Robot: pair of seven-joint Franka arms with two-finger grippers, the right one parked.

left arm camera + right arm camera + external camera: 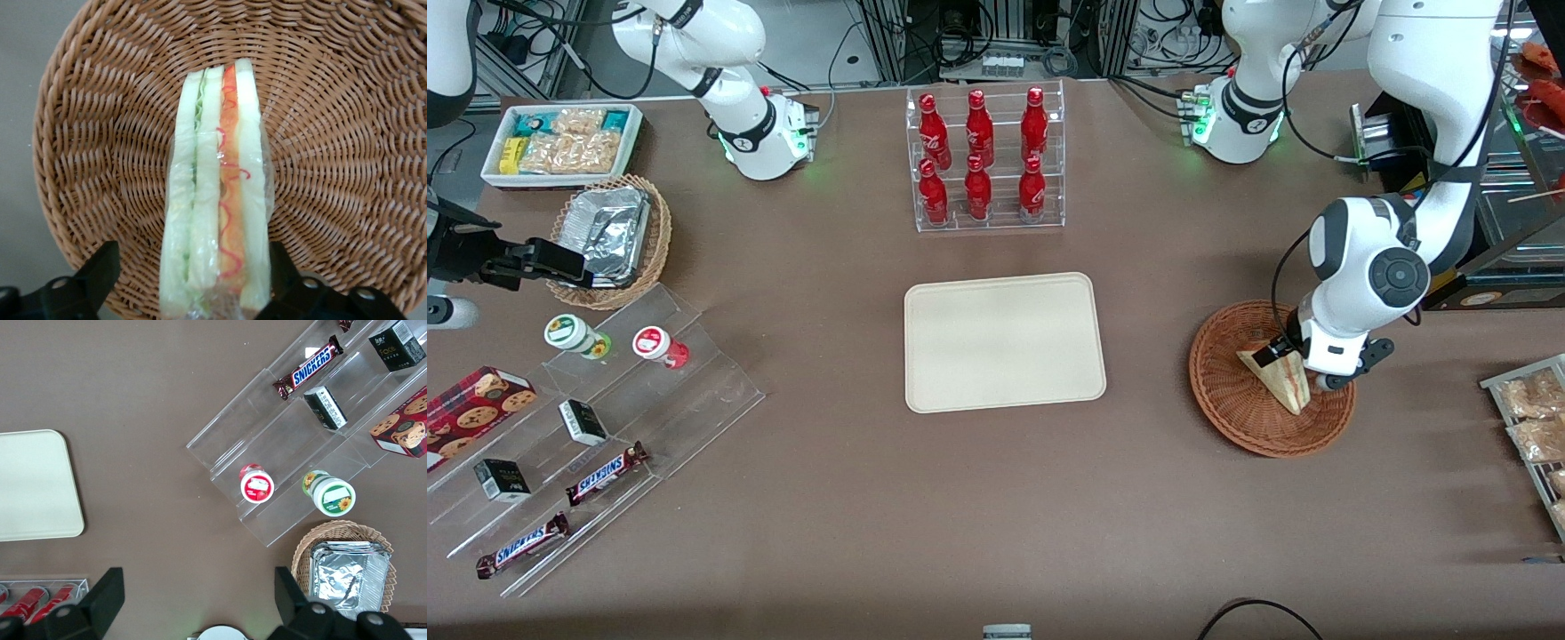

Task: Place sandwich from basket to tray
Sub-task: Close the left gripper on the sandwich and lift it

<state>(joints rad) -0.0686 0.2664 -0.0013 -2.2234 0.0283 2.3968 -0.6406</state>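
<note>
Straddling wrapped sandwich (217,200): gripper (193,280), apparently.

Robotics lab staged as mock shop. Gripper (1303,369) low over basket (1232,400); well off toward parked arm's end, acrylic rack of red bottles (985,160), stepped acrylic shelf with Snickers bars (605,473). Cable bundles, aluminium framing above table edge.

The working arm is glossy white with dark grey round joint caps, black cables, green base lights and a black hand (1294,364).
</note>
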